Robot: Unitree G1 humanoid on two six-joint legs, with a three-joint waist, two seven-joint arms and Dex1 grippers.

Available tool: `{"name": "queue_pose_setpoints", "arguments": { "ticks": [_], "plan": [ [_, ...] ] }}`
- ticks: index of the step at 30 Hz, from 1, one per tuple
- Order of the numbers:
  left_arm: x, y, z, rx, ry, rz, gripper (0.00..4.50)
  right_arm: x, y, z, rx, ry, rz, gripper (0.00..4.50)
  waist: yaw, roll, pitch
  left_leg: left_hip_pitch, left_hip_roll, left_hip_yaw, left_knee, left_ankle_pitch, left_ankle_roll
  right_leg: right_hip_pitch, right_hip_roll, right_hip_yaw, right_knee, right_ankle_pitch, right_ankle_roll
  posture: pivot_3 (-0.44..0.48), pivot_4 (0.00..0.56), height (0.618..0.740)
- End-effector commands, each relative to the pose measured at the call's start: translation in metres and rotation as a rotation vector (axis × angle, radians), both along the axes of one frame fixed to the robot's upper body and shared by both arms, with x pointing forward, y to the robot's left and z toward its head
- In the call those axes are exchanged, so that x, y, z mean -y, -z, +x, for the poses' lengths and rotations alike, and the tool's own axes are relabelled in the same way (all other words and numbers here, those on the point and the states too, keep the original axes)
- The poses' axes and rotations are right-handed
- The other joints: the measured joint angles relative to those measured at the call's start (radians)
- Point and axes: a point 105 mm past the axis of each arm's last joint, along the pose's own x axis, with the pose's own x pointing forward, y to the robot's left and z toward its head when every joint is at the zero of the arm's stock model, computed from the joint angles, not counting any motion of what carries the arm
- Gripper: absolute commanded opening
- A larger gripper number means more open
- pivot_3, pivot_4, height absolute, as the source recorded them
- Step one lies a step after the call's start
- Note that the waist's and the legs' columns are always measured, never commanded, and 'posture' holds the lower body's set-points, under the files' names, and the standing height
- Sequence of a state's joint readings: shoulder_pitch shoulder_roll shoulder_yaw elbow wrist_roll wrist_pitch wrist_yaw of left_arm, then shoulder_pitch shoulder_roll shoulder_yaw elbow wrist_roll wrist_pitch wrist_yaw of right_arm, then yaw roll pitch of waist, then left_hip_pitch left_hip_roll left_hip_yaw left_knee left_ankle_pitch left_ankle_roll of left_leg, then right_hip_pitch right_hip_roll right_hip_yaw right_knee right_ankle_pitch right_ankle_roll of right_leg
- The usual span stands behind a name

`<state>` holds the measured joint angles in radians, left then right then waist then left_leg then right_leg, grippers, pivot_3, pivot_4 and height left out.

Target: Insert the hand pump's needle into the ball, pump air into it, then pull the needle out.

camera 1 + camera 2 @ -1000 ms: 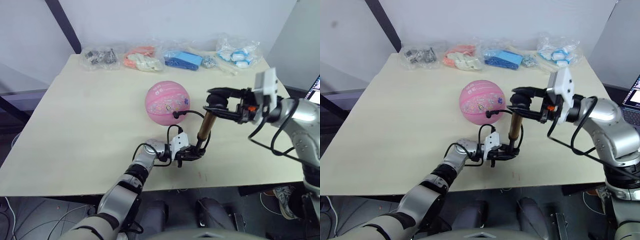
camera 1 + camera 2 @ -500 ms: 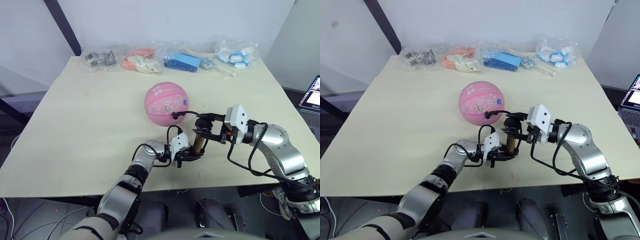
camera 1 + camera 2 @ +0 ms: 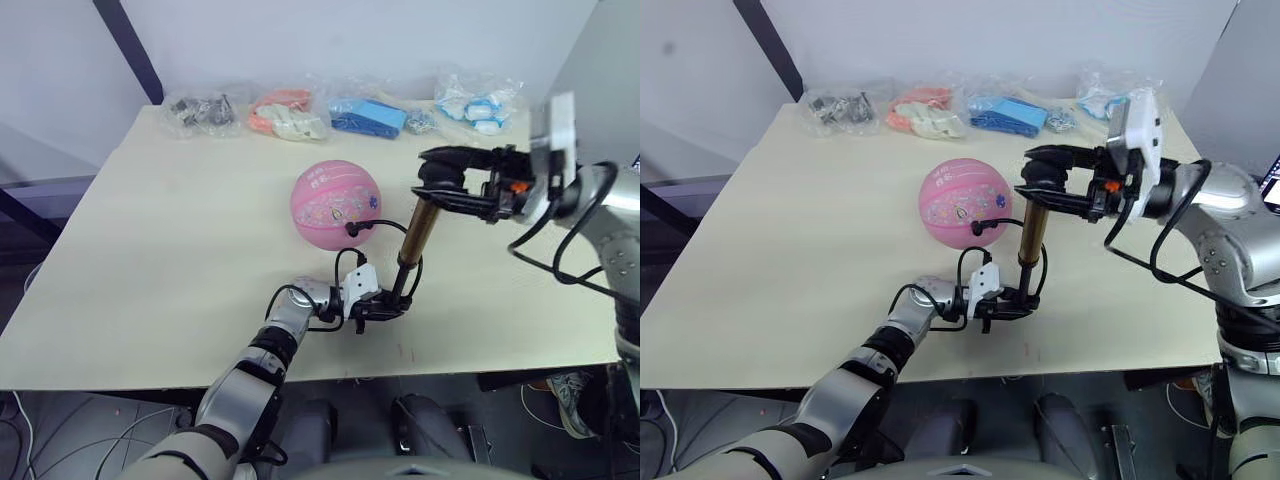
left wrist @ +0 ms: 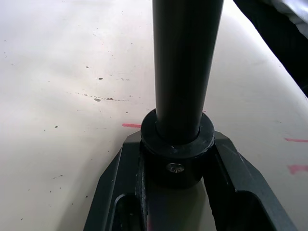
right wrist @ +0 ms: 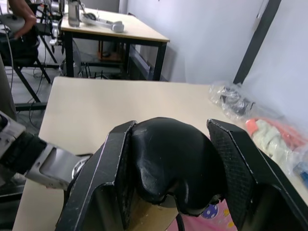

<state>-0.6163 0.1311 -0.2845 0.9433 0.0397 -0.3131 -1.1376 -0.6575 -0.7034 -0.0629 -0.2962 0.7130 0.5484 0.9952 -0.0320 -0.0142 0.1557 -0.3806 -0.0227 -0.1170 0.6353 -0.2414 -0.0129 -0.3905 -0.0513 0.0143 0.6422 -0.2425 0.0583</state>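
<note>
Left eye view: beside the ball [image 3: 335, 204], the hand pump [image 3: 414, 232] stands upright, left gripper [image 3: 385, 305] jaws clamped on its base, right gripper [image 3: 440, 183] jaws clamped on its T-handle [image 5: 168, 161].

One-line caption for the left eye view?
Left gripper steadies the pump base; right gripper lifts its handle beside the ball.
</note>
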Motion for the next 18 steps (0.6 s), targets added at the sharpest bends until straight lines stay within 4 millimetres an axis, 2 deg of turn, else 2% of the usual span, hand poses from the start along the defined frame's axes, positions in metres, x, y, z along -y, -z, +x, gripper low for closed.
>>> {"name": "queue_pose_setpoints", "arguments": {
  "ticks": [1, 4, 9, 14, 18],
  "plan": [
    [-0.02, 0.035, -0.015, -0.117, -0.031, 0.107, 1.07, 0.007, -0.034, -0.008, 0.122, 0.015, 0.068, 1.94, 0.0, 0.0, 0.0, 0.0, 0.0, 0.0, 0.0, 0.0, 0.0, 0.0, 0.0, 0.0, 0.0, 0.0, 0.0, 0.0, 0.15, 0.74],
    [-0.02, 0.035, -0.015, -0.118, -0.031, 0.108, 1.07, 0.005, -0.019, -0.005, 0.088, 0.02, 0.051, 1.94, 0.0, 0.0, 0.0, 0.0, 0.0, 0.001, 0.0, 0.0, 0.0, -0.001, 0.0, 0.001, 0.0, 0.0, 0.0, 0.0, 0.15, 0.74],
    [-0.02, 0.035, -0.015, -0.118, -0.032, 0.108, 1.07, -0.003, 0.041, 0.001, -0.005, 0.042, -0.088, 1.94, -0.001, -0.002, -0.002, 0.0, 0.0, 0.001, 0.0, 0.0, 0.0, -0.001, 0.0, 0.001, 0.0, 0.0, 0.0, 0.0, 0.15, 0.74],
    [-0.02, 0.035, -0.015, -0.116, -0.034, 0.108, 1.07, -0.005, 0.073, 0.004, -0.038, 0.059, -0.136, 1.94, -0.007, -0.002, -0.004, 0.005, 0.001, 0.002, 0.0, 0.0, 0.0, 0.003, 0.0, 0.001, 0.001, 0.0, 0.001, 0.0, 0.15, 0.74],
    [-0.021, 0.036, -0.015, -0.117, -0.038, 0.108, 1.07, -0.019, 0.125, -0.005, -0.149, 0.041, -0.177, 1.94, -0.006, -0.005, -0.007, 0.007, 0.002, 0.001, -0.001, 0.0, 0.0, 0.005, 0.001, 0.0, 0.0, 0.0, 0.001, 0.0, 0.15, 0.74]
  ]
}}
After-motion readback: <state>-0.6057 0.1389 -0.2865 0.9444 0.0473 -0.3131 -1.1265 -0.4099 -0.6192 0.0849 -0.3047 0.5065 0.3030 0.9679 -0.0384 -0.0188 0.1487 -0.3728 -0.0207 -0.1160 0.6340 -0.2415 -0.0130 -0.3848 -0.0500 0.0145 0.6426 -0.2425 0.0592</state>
